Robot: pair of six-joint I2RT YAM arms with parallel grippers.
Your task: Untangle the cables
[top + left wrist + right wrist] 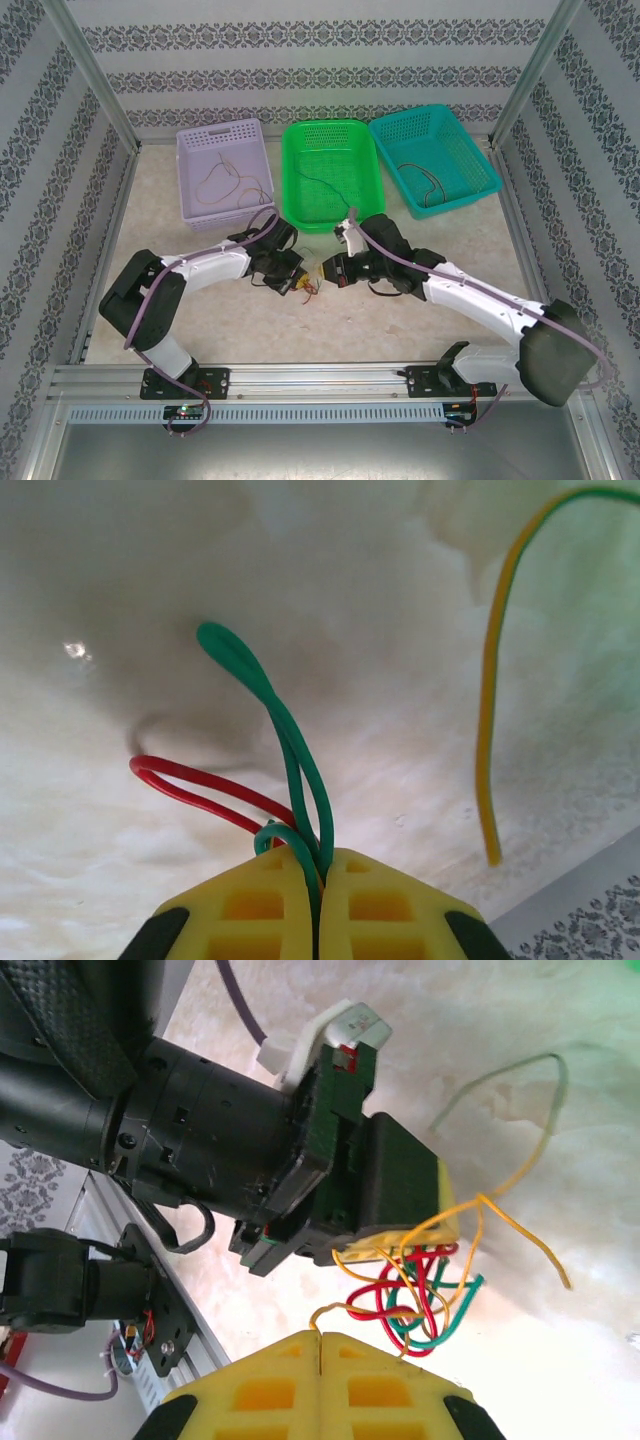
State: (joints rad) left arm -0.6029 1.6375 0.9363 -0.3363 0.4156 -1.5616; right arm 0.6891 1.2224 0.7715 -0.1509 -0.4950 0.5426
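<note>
Cables (412, 1302): a small tangle between the two grippers, low over the middle of the table (200, 320), just in front of the green basket (325, 126).
Left gripper (320, 862): yellow fingers pressed together, pinching the green wire (290, 740) at their tips.
Right gripper (320, 1342): fingers closed, with an orange-yellow strand running into the seam at their tips; the tangle sits just beyond and to the right of them.
Gripper spacing: tips close, facing each other, and the knot spans the gap.
Green wire: a narrow loop rising from the left fingers and bending left at its top.
Red wire (200, 790): a flat loop lying left of the left fingers, its ends running in towards them.
Yellow wire (487, 730): a long arc off to the right, clear of the left fingers, turning green near its upper end.
Knot look: red, green and orange-yellow loops crossing one another, thin and glossy, with one orange end trailing free.
Other baskets: purple basket (188, 170) and teal basket (415, 113) flank the green one, and each of the three holds a thin wire.
</note>
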